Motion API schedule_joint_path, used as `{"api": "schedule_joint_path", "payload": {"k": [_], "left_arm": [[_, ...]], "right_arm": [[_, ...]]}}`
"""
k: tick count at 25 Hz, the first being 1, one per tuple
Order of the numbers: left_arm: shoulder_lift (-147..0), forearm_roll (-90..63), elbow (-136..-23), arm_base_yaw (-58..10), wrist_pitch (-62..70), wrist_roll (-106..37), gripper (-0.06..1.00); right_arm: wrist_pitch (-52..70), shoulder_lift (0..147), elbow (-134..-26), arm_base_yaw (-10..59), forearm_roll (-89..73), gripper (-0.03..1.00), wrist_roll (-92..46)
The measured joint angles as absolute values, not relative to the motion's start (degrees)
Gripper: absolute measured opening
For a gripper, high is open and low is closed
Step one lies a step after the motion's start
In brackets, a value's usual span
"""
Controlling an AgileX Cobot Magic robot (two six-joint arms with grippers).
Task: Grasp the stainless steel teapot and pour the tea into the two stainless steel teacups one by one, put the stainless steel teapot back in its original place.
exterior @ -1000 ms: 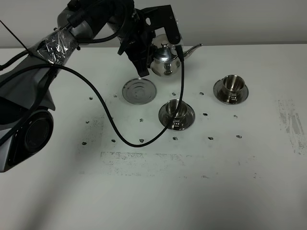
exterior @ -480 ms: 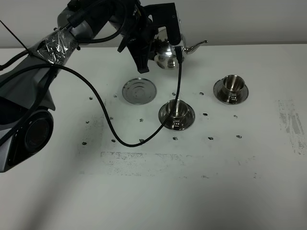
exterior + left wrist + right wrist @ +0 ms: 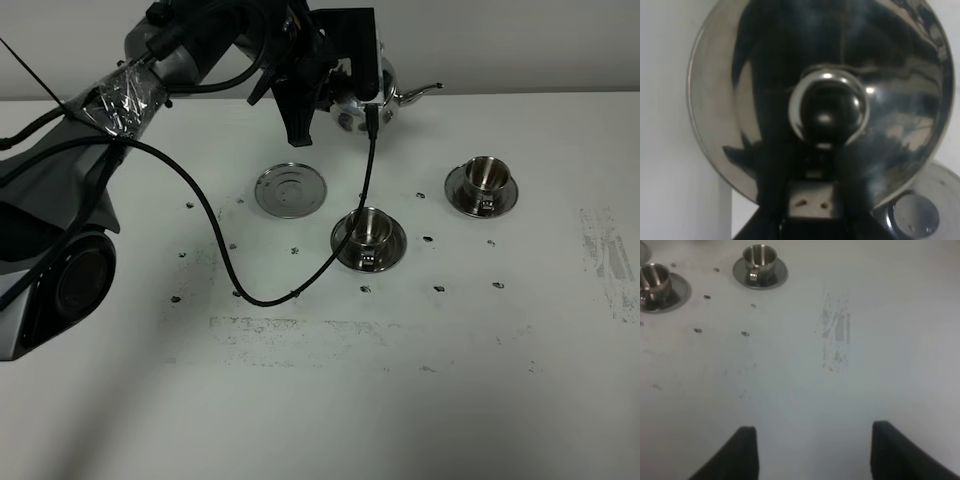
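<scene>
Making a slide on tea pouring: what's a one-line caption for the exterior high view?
Left gripper holds the steel teapot off its round coaster; two teacups wait on saucers nearby.

The stainless steel teapot [image 3: 389, 96], shiny and round with a knobbed lid, hangs upright above the table, beyond the coaster dish [image 3: 291, 190] and to its right, with its thin spout pointing right. The coaster dish lies flat, ringed face up. The first teacup [image 3: 369, 230] stands upright on its saucer [image 3: 343, 243] near the dish's right. The second teacup [image 3: 484, 176], on its own saucer [image 3: 456, 194], stands farther right.
</scene>
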State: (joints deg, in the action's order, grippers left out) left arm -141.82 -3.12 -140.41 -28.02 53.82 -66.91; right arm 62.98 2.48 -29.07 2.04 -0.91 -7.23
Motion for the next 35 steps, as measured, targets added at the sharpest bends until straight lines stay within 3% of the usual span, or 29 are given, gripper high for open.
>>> {"api": "schedule_joint_path", "payload": {"k": [35], "left_arm": [[-151.1, -5.7, -140.4, -31.7, 33.2, -73.0, 0.19]], "right_arm": [[62.9, 2.5, -29.1, 2.0, -0.6, 0.5, -7.2]]}}
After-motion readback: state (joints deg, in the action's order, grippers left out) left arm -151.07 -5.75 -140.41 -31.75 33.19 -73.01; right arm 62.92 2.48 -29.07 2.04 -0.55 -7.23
